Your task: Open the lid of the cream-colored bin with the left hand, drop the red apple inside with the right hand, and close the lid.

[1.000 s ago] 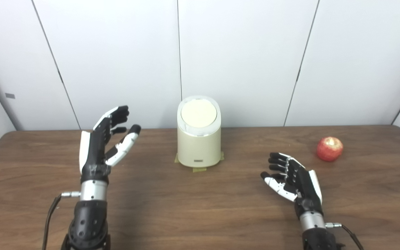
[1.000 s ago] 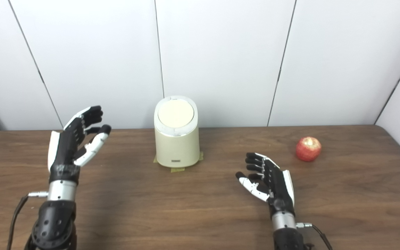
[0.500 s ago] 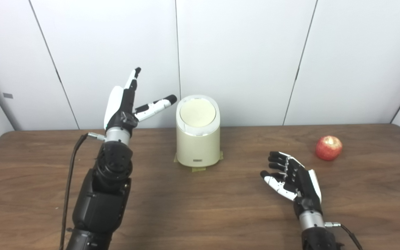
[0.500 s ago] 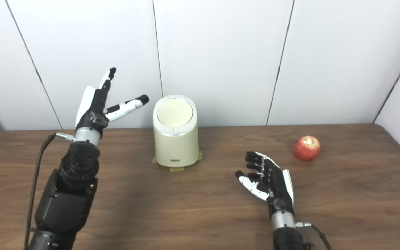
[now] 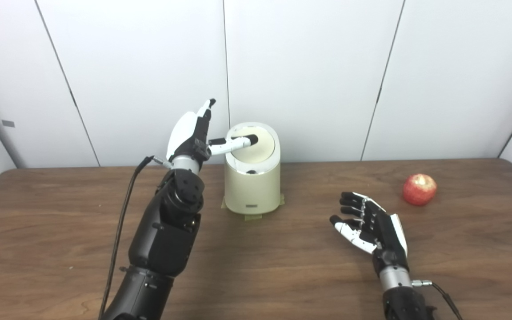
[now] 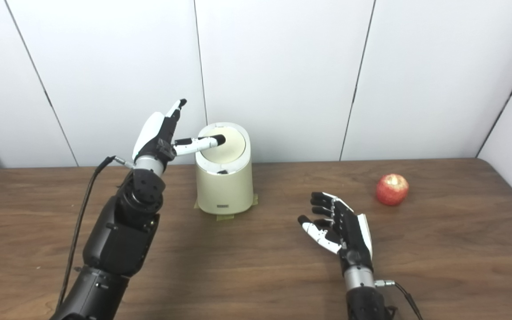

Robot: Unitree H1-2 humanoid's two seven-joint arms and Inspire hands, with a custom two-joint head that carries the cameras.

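The cream-colored bin [image 5: 253, 186] stands at the back middle of the table, its round lid [image 5: 260, 149] closed and tilted toward me. My left hand [image 5: 194, 135] is raised beside the bin's left side, open, fingers pointing forward; its thumb reaches over the lid, and whether it touches I cannot tell. The red apple [image 5: 419, 190] lies on the table at the right. My right hand [image 5: 369, 224] rests partly curled, palm facing left, low over the table to the left of and nearer than the apple, holding nothing.
The brown wooden table [image 5: 256, 275] meets white wall panels right behind the bin. Tape patches [image 5: 254, 217] show under the bin's base. A black cable [image 5: 120, 231] hangs from the left wrist.
My left arm swung right from the table's left side, bringing the thumb over the bin lid. The right hand shifted slightly left. The apple and bin stayed put.
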